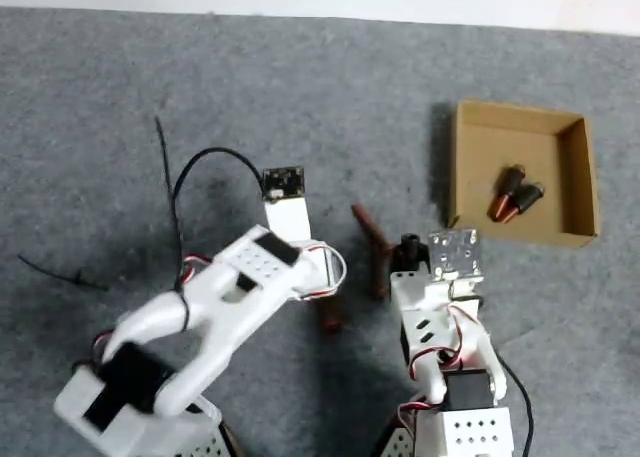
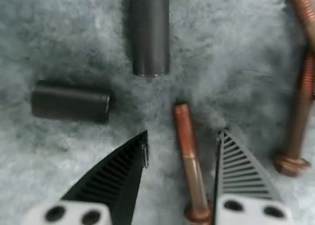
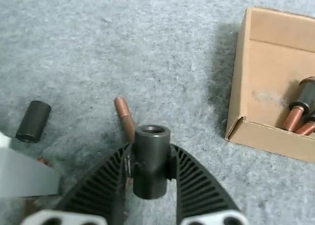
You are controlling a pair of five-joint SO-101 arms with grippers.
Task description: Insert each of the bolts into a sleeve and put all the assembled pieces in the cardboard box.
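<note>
1. Grey carpet (image 1: 300, 77) covers the table.
2. The box (image 1: 455, 167) sits on the carpet on the right arm's side. It is well apart from the loose parts.
3. Two done pieces (image 1: 512, 195) lie in the box, side by side and touching. Each one is a copper bolt stuck in a black sleeve.
4. The right claw (image 3: 150, 148) holds a black sleeve (image 3: 150, 168). Its two fingers press on the sleeve's sides. The sleeve pokes out past the fingertips, and you can see its open hole at the far end.
5. The right claw is above the carpet, between the box and the loose parts.
6. The left claw (image 2: 184, 134) is part open and low over the carpet.
7. A copper bolt (image 2: 189, 156) lies flat on the carpet between the left claw's fingers. It is closer to one finger than the other. I cannot tell if that finger touches it.
8. Two loose sleeves (image 2: 149, 35) lie on their sides just past the left claw's tips. They are apart from each other and point in different ways.
9. Two other bolts (image 2: 299, 121) lie on the carpet off to one side of the left claw, nearly end to end.
</note>
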